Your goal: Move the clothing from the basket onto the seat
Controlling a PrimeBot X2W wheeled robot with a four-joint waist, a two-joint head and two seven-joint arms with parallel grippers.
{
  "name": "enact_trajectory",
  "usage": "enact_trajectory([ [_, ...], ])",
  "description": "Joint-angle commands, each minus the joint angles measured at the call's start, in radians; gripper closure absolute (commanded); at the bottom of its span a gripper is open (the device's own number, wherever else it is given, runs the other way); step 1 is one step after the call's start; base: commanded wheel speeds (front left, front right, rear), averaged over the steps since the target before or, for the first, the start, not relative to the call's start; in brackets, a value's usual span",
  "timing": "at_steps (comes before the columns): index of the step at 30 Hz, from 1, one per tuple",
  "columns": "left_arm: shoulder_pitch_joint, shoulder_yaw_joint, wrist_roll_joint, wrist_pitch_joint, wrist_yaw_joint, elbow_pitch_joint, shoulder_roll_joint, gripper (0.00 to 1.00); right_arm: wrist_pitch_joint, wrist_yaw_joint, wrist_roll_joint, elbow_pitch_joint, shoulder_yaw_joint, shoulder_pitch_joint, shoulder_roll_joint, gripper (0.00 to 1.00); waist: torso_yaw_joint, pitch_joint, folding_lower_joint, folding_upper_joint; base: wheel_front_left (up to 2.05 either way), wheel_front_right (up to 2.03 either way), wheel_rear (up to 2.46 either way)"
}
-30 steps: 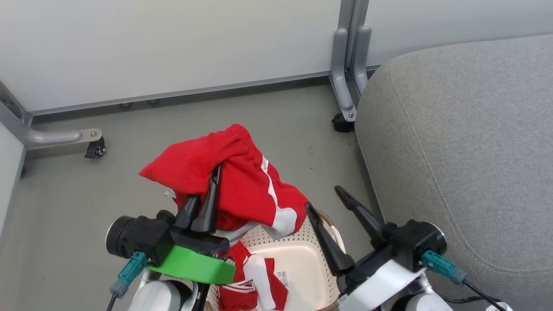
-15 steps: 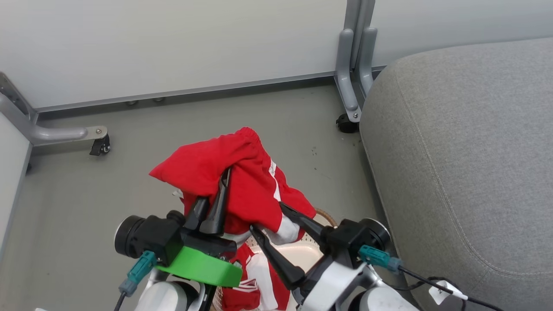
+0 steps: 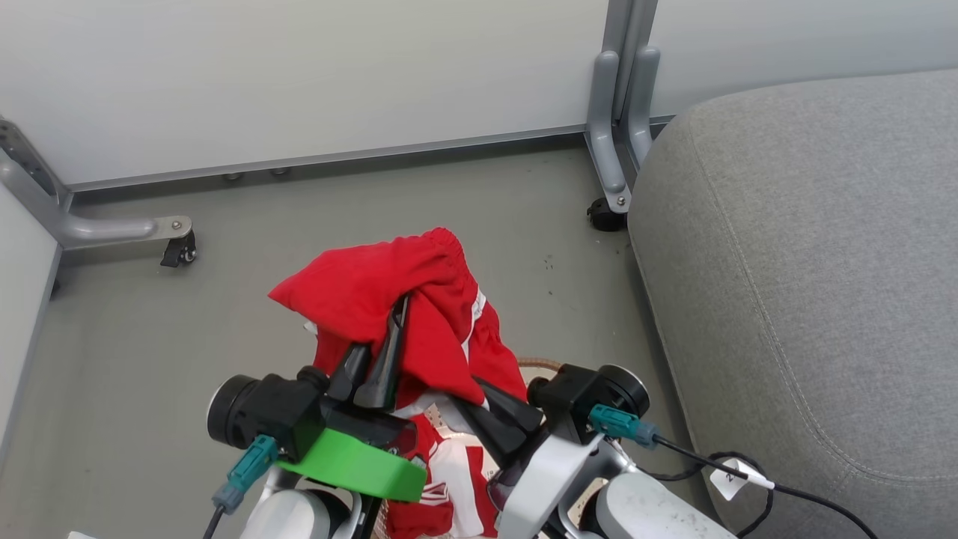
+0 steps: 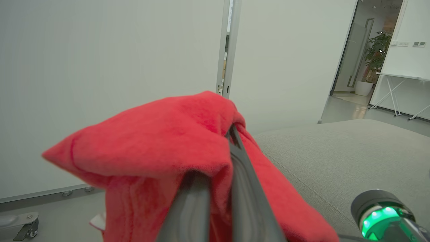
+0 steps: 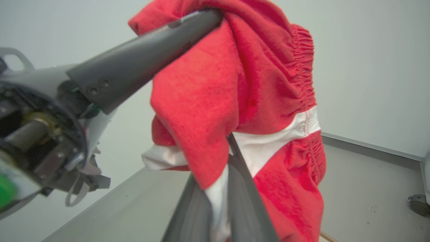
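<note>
Red garment (image 3: 359, 292) is held up over the basket (image 3: 540, 364), draped on the left gripper (image 3: 389, 337), which is clenched on its upper fold. Long axis runs roughly 12-to-6 in head view: elastic waistband end points to 12, one loose corner sticks out to 9, the white-panel hem hangs at 6.

Right gripper (image 3: 464, 395) is clamped on that lower hem. Right wrist view shows white fabric pinched between its fingers (image 5: 242, 201), with a left gripper finger (image 5: 144, 70) crossing at 10.

Seat (image 3: 808, 262) is at 3, its rounded edge just beside the basket rim and its top bare. Floor (image 3: 524, 224) is open from 9 through 1. A partition leg with a caster (image 3: 608, 213) sits at 1, near the seat corner. More clothing (image 3: 419, 516) lies in the basket at 6, mostly hidden by the arms.

Versus 1 s ago: the right gripper was spread open and apart from the garment at 4; it is now in and closed on the hem. Left grip is unchanged. The head camera has shifted slightly.
</note>
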Motion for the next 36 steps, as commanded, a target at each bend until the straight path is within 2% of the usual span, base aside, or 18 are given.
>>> enact_trajectory([
  [1, -0.011, 0.0, -0.005, -0.002, 0.003, 0.0, 0.001, 1.0, -0.008, 0.0, 0.008, 0.006, 0.006, -0.017, 0.0, 1.0, -0.001, 0.002, 0.0, 0.0, 0.0, 0.0, 0.0],
  [20, -0.02, -0.006, -0.025, 0.006, 0.006, -0.002, 0.011, 0.99, -0.044, 0.0, 0.036, 0.029, 0.016, -0.041, 0.0, 1.0, 0.005, 0.013, 0.0, 0.0, 0.0, 0.0, 0.0],
  [21, -0.02, -0.007, -0.027, 0.008, 0.006, -0.002, 0.012, 0.63, -0.045, 0.0, 0.035, 0.03, 0.014, -0.042, 0.0, 1.0, 0.006, 0.014, 0.0, 0.0, 0.0, 0.0, 0.0],
  [22, -0.02, -0.006, -0.026, 0.01, 0.011, -0.002, 0.013, 0.0, -0.047, 0.0, 0.035, 0.03, 0.011, -0.043, 0.0, 1.0, 0.007, 0.016, 0.0, 0.0, 0.0, 0.0, 0.0],
  [30, -0.005, -0.024, 0.012, 0.045, 0.027, -0.035, 0.045, 0.0, -0.066, 0.0, 0.021, 0.04, -0.022, -0.07, 0.0, 1.0, 0.016, 0.031, 0.0, 0.0, 0.0, 0.0, 0.0],
  [36, 0.036, -0.068, 0.033, 0.084, 0.009, -0.06, 0.081, 0.0, -0.074, 0.0, 0.008, 0.067, -0.052, -0.087, 0.0, 1.0, 0.03, 0.039, 0.0, 0.0, 0.0, 0.0, 0.0],
])
